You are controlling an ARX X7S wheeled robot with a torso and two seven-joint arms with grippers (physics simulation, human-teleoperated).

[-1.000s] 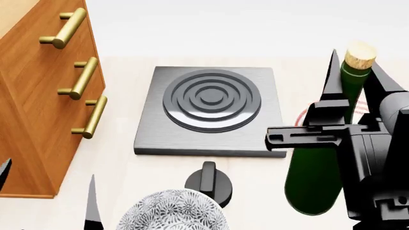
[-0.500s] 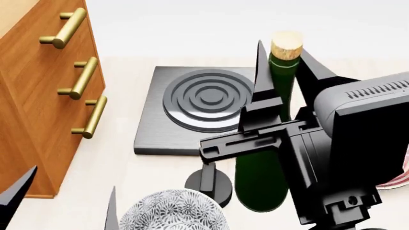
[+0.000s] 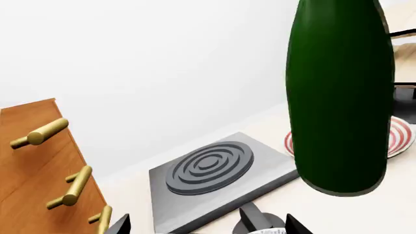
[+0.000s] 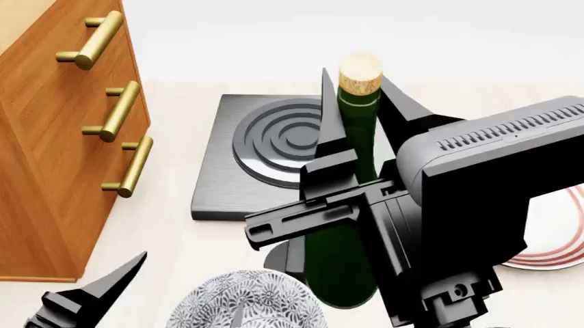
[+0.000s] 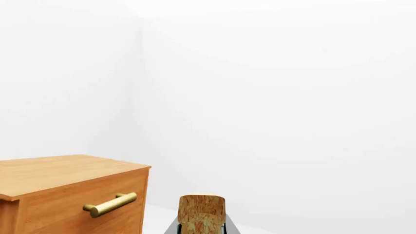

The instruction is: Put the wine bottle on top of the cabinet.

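The wine bottle (image 4: 344,268), dark green with a tan cork (image 4: 360,73), hangs upright above the counter, in front of the stove plate. My right gripper (image 4: 362,115) is shut on its neck, one finger on each side. In the right wrist view the cork (image 5: 201,213) sits between the fingers, with the cabinet (image 5: 60,176) beyond it, its flat top showing. The reddish-brown cabinet (image 4: 50,164) with brass handles stands at the left of the head view. My left gripper (image 4: 178,290) is open and holds nothing, low near the bowl. The bottle (image 3: 339,97) fills the left wrist view's side.
A grey stove plate (image 4: 260,160) with dark rings lies mid-counter, a black knob (image 4: 284,260) in front of it. A patterned bowl (image 4: 246,306) sits at the near edge. A red-striped plate (image 4: 556,242) lies to the right. A white wall stands behind.
My right gripper has carried the bottle leftward, from above the striped plate to in front of the stove plate. The left gripper has moved rightward, toward the bowl.
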